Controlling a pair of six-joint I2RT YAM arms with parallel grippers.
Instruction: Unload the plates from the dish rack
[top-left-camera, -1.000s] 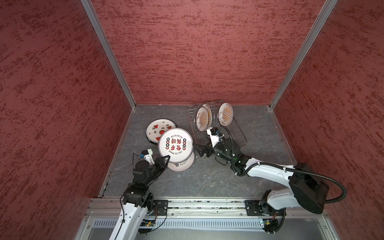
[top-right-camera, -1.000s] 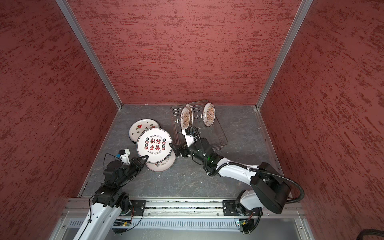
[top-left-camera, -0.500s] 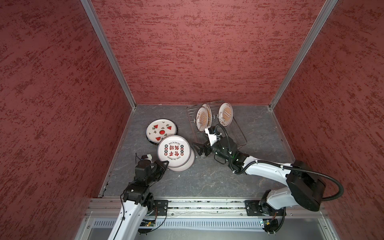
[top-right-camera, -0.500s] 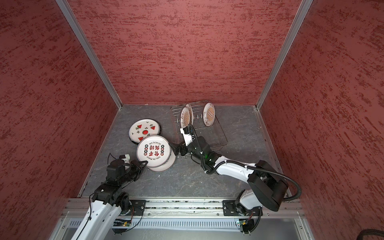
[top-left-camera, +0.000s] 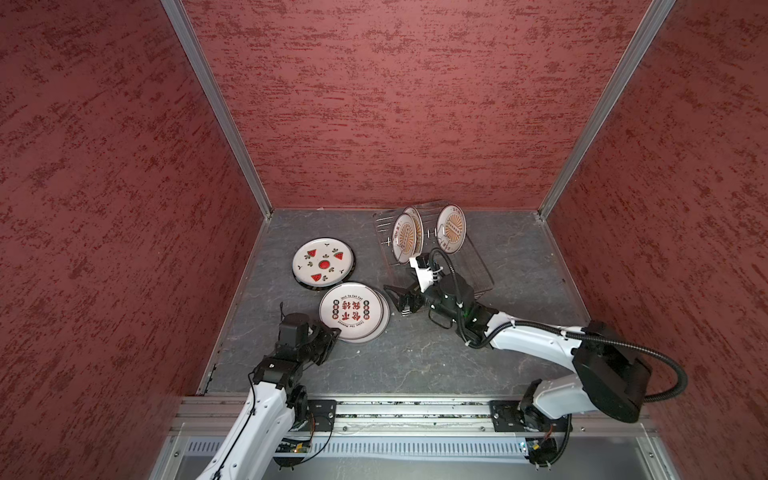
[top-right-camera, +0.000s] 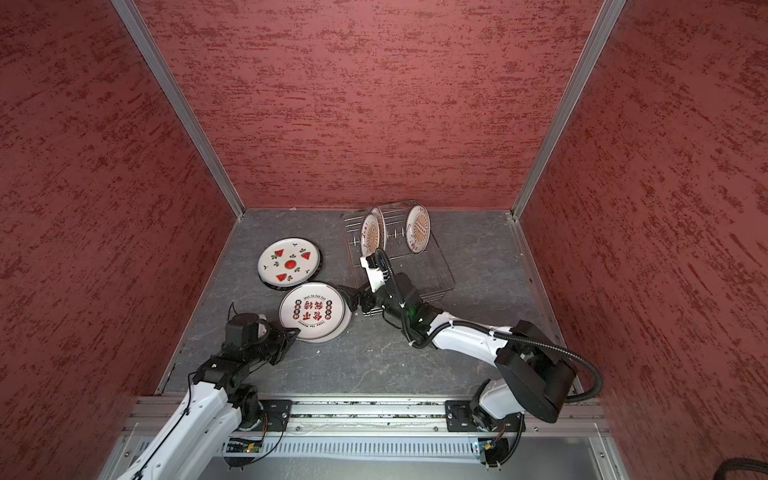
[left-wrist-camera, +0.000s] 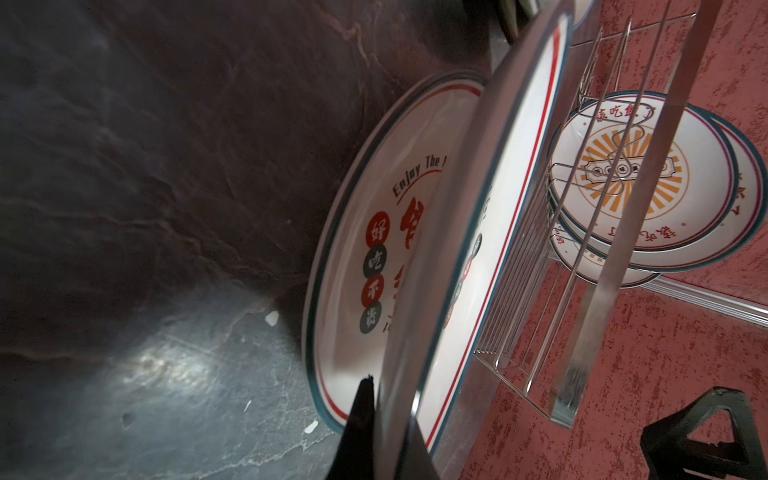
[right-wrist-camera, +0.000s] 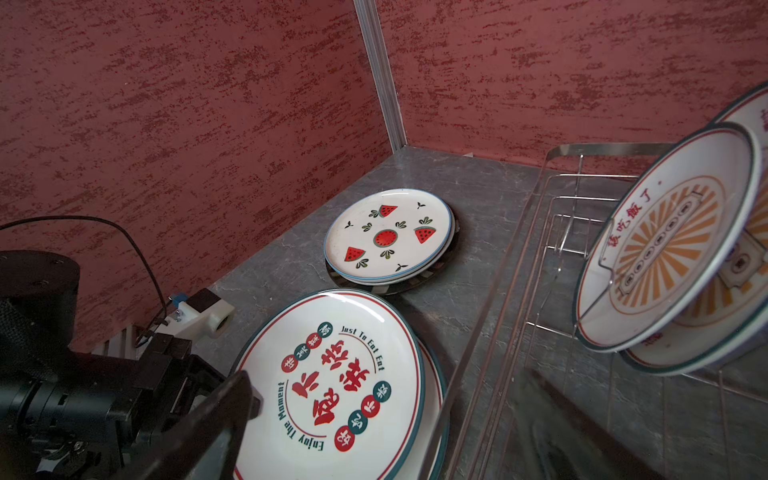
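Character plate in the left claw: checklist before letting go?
1. Grip: left claw shut on the character plate rim: ok.
2. Placement: it sits over the matching plate, slightly offset: ok.
3. Lying flat on it: cannot tell; the claw-side edge looks raised.
4. Right claw open and empty: ok.
5. Right claw clear of the plate edge: ok.
6. Dish rack emptied: not ok, sunburst plates stand in it.

A grey, slate-like tabletop (top-left-camera: 415, 357) spreads beneath the right gripper (top-left-camera: 397, 300), with small white specks (left-wrist-camera: 272, 318) near the left gripper (top-left-camera: 334, 331). Red textured walls (top-left-camera: 395, 104) rise beyond and beside both, joined by aluminium posts (top-left-camera: 216, 112). An aluminium rail (top-left-camera: 415, 411) runs along the near edge.
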